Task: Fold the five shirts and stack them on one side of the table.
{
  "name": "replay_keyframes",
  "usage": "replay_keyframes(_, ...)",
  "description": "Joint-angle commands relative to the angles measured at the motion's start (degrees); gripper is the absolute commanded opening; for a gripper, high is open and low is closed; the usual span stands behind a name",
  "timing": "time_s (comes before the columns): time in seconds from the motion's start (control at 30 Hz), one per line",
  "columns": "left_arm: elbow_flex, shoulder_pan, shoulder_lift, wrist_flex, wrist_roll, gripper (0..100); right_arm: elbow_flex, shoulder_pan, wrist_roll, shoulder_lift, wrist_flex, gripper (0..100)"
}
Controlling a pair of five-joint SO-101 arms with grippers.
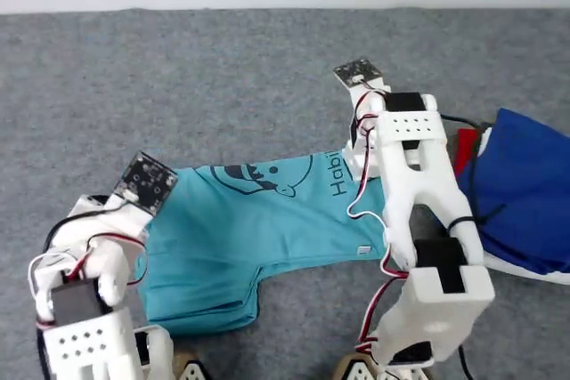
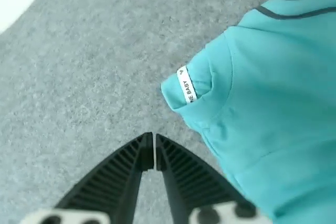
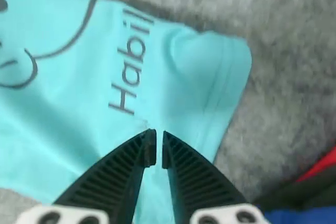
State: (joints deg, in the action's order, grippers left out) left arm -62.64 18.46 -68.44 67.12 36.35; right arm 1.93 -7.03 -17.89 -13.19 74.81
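From my seat, part of the teal cotton shirt with a dark whale drawing and lettering is covered. The white right arm lies over its end on that side, and the left arm with its wrist board covers the opposite corner, so I cannot make out a collar or say which end is the neck. The shirt lies flat on the grey felt table cover, print up. Its long axis runs crosswise between the 2 arms, and 1 lobe is folded toward the arm bases near the left arm. The left gripper sits over bare felt just beside a shirt corner carrying a small white tag. Its jaws are closed to a hairline slit with nothing between them. The right gripper is over the shirt beside the lettering, near a rumpled corner, its jaws likewise drawn to a thin slit. I see no cloth in the gap, though the tips are right at the fabric. Beyond the shirt on the right arm's side is a heap of dark blue cloth, cut off by the frame. A red piece sits at its edge and white cloth lies beneath it.
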Motion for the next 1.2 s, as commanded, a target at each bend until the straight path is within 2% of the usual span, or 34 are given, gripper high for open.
replay_keyframes(0.0,1.98,0.26,6.68,-4.13,-2.81,1,-2.90,-0.66,0.53,0.04,-2.68,0.9)
replay_keyframes(0.27,17.98,0.00,32.70,-2.90,-6.24,2,-2.90,-0.57,0.53,-0.22,-4.09,3.8)
replay_keyframes(0.43,28.88,-0.09,47.82,1.76,-7.56,16,-2.90,-0.57,0.26,-2.07,-8.48,4.9)
replay_keyframes(0.63,41.63,-2.37,60.31,7.12,-8.26,17,-5.71,-0.66,0.35,-9.27,-10.86,3.6)
replay_keyframes(0.87,48.92,-7.12,71.47,8.70,-8.53,17,-17.93,-0.31,0.09,-20.79,-5.58,3.6)
replay_keyframes(1.17,60.88,-1.23,89.67,10.02,-10.02,17,-40.53,4.26,0.00,-37.49,6.64,3.6)
